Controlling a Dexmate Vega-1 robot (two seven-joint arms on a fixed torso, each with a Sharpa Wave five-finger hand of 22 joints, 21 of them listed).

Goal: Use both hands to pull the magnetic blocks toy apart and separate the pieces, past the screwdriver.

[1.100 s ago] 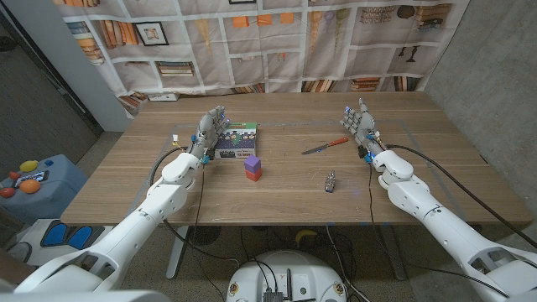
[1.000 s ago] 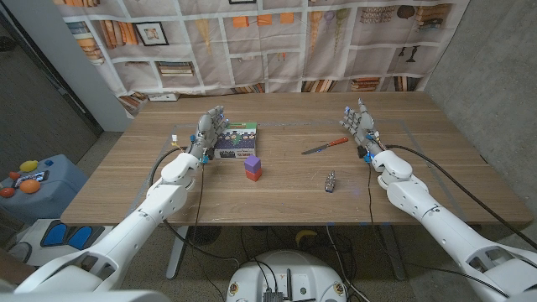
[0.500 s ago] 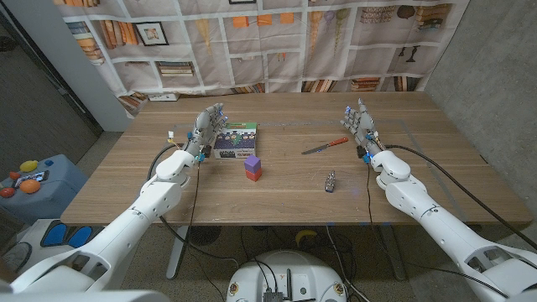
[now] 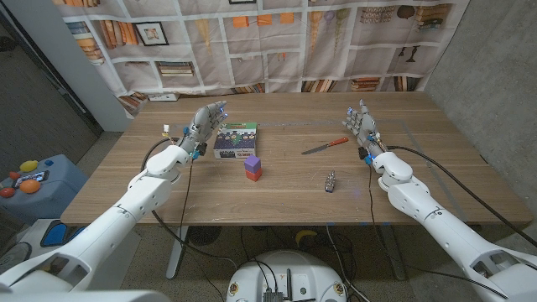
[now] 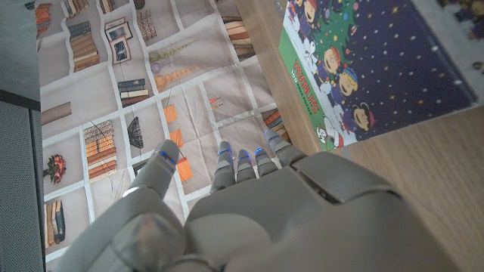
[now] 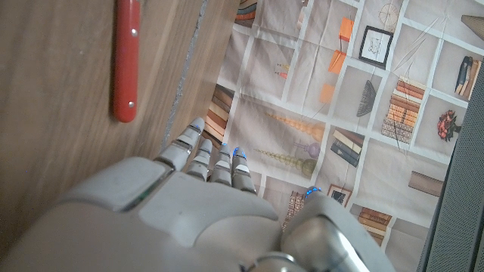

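Magnetic blocks toy [image 4: 252, 166] stands joined, untouched. Left hand [image 4: 204, 126] and right hand [image 4: 361, 126] wait wide, holding nothing; both must close in next.

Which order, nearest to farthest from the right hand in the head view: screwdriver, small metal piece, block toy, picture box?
From the right hand:
1. Screwdriver, just to its left, red handle towards the hand.
2. Small metal piece, nearer the table's front edge.
3. Block toy, purple on red, around mid-table.
4. Picture box, farthest, over by the left hand.
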